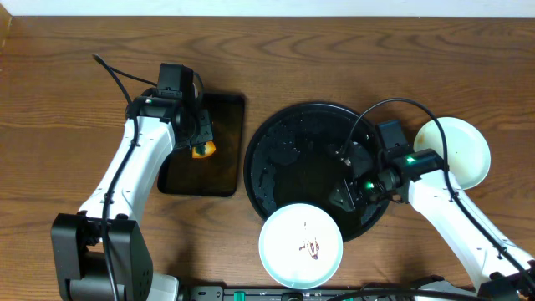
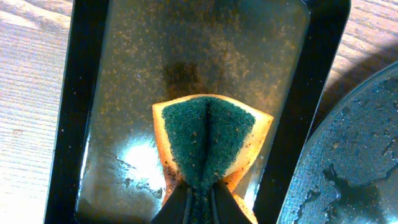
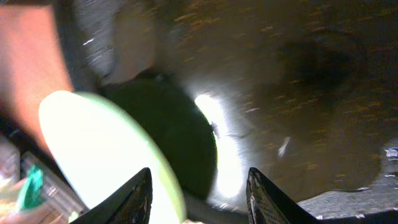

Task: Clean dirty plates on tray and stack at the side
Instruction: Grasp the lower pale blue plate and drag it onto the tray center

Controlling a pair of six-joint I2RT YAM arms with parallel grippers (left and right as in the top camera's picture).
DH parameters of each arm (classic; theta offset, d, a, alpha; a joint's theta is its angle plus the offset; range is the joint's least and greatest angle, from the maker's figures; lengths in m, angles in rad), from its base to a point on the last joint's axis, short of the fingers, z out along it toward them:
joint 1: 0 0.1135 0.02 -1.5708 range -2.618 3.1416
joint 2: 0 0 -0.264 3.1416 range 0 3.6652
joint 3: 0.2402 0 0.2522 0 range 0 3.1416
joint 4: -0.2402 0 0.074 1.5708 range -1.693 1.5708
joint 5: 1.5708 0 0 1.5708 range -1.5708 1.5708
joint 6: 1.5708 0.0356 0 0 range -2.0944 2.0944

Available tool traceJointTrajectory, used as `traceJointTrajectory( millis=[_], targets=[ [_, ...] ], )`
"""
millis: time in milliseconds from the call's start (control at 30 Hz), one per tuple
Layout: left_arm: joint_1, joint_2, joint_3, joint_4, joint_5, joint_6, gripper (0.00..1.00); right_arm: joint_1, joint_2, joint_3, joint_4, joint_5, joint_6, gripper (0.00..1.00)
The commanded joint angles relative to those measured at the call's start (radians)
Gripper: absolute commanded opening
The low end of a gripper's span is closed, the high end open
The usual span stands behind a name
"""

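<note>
My left hand pinches the soft sponge. My right hand is spread wide over the tray. The dirty plate at its front edge looks slippery, so I'd grab the rim.

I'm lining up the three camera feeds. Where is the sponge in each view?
Overhead: sponge left of centre, held by the left gripper over the rectangular tray.
Left wrist: lower centre, pinched in the gripper.
Right wrist: not in it.
Shared landmark: the round tray, right of the sponge overhead, at the left-wrist picture's right edge, and filling the right-wrist view.
</note>
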Motion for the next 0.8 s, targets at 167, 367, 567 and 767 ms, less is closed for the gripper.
traceJointTrajectory(
  millis=[167,367,567,767],
  targets=[
    [0.003,0.011,-0.004,-0.003,0.007,0.009,0.08,0.040,-0.011,-0.020,-0.080,-0.080,-0.105,0.46],
    [0.003,0.011,-0.004,-0.003,0.007,0.009,0.08,0.055,-0.011,-0.121,0.006,-0.070,-0.084,0.44],
    [0.003,0.011,-0.004,-0.003,0.007,0.009,0.08,0.057,-0.011,-0.193,0.142,-0.047,0.002,0.29],
    [0.003,0.011,-0.004,-0.003,0.007,0.009,0.08,0.057,-0.011,-0.204,0.229,-0.008,0.043,0.07]
  ],
)
